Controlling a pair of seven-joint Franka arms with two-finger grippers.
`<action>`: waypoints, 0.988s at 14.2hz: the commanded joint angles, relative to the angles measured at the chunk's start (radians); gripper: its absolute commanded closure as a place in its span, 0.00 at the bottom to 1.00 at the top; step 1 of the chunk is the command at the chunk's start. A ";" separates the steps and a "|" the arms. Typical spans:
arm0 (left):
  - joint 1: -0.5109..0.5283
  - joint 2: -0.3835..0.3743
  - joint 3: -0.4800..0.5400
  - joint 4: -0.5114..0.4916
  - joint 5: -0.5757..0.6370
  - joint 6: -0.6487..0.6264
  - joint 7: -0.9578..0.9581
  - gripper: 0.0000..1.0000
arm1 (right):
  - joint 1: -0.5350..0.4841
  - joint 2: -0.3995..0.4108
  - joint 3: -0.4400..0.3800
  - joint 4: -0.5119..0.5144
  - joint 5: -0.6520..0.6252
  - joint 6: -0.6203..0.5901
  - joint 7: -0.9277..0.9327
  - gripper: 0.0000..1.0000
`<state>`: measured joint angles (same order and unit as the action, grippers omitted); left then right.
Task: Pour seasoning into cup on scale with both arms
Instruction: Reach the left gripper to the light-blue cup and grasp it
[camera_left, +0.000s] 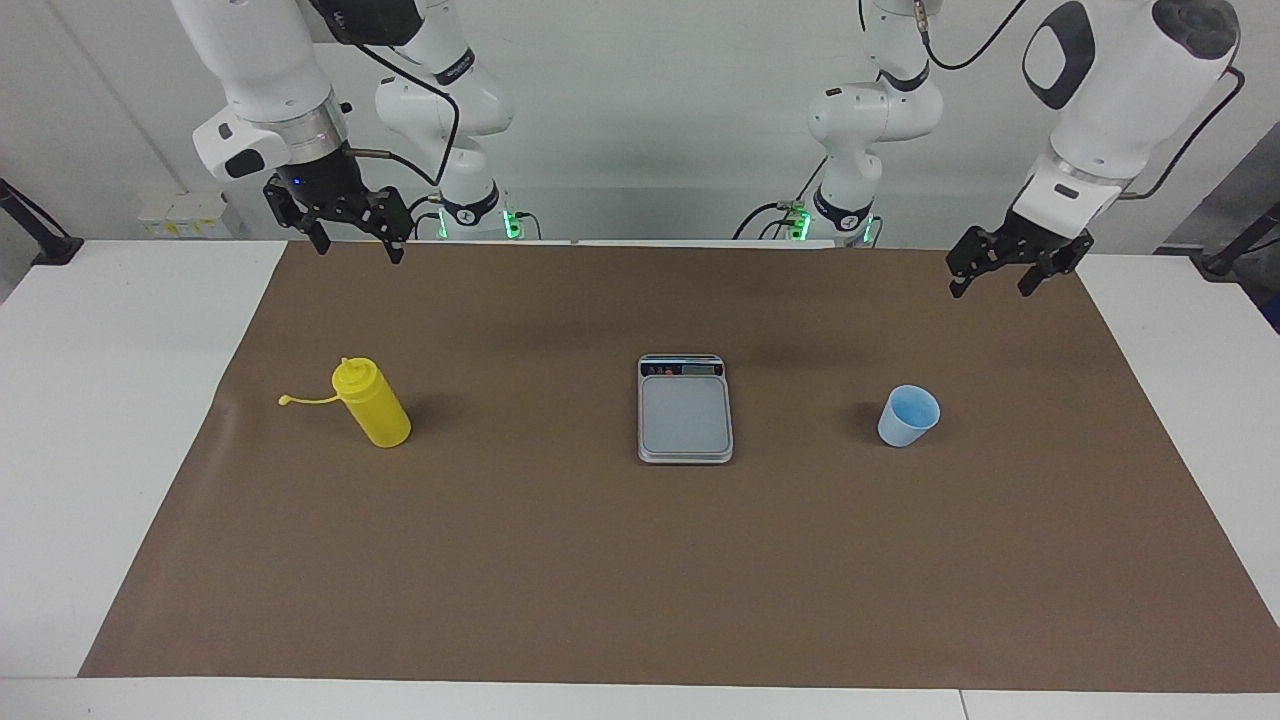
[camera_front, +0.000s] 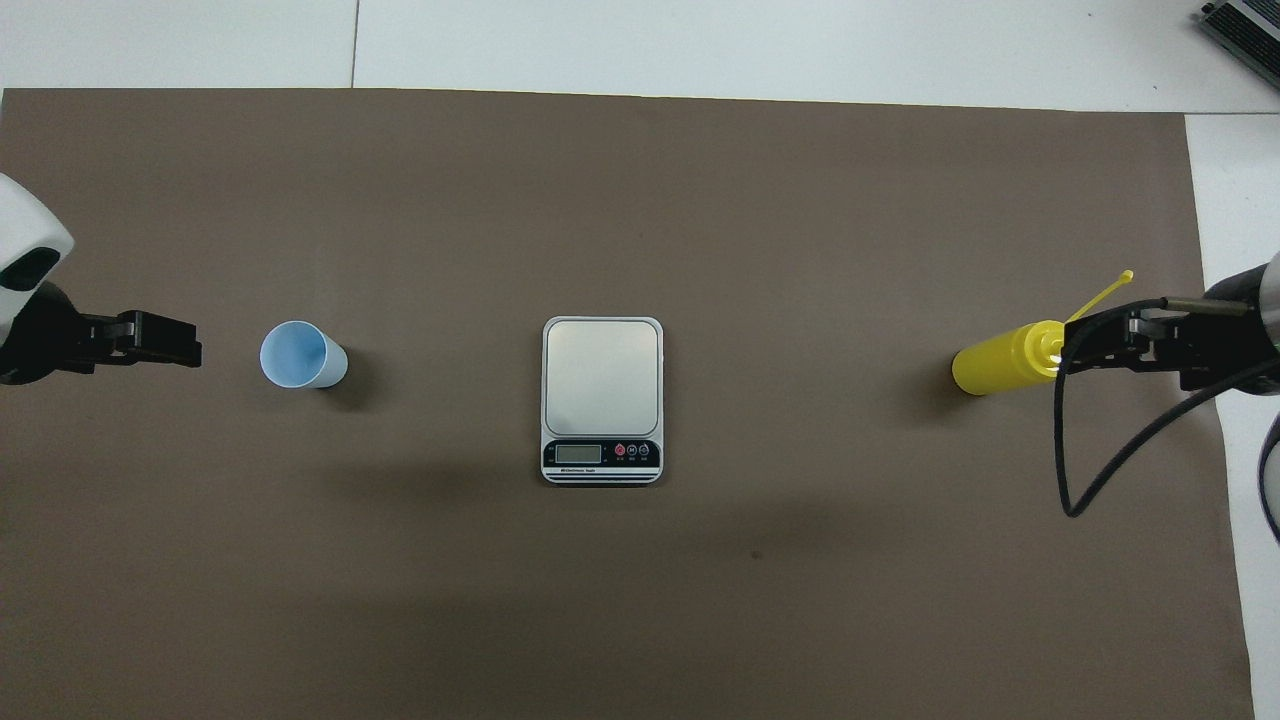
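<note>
The yellow seasoning bottle (camera_left: 372, 405) (camera_front: 1000, 365) stands upright on the brown mat at the right arm's end, its cap strap (camera_left: 300, 401) sticking out sideways. The silver scale (camera_left: 685, 410) (camera_front: 602, 395) lies mid-mat with a bare plate. Toward the left arm's end stands the light blue cup (camera_left: 908, 416) (camera_front: 300, 355), upright on the mat, not on the scale. My right gripper (camera_left: 360, 250) (camera_front: 1075, 350) hangs open high over the mat's robot-side edge, apart from the bottle. My left gripper (camera_left: 990, 288) (camera_front: 185, 350) hangs open over the mat, clear of the cup.
The brown mat (camera_left: 640, 580) covers most of the white table (camera_left: 100, 420). A black cable (camera_front: 1100, 470) loops from the right arm's wrist. A grey device (camera_front: 1245, 25) sits at the table's corner farthest from the robots, at the right arm's end.
</note>
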<state>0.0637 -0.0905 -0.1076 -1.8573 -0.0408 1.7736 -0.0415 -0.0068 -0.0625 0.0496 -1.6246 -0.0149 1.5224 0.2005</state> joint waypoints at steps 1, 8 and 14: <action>0.013 0.007 0.000 -0.092 0.007 0.107 0.008 0.00 | -0.019 -0.016 0.004 -0.024 0.021 0.019 -0.029 0.00; 0.013 0.094 0.000 -0.259 0.007 0.401 -0.024 0.00 | -0.029 -0.017 0.003 -0.027 0.021 0.021 -0.029 0.00; -0.002 0.172 0.000 -0.327 0.005 0.555 -0.116 0.00 | -0.029 -0.017 0.003 -0.027 0.021 0.021 -0.027 0.00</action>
<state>0.0702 0.0563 -0.1096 -2.1635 -0.0408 2.2816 -0.1101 -0.0190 -0.0626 0.0471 -1.6275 -0.0149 1.5224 0.2005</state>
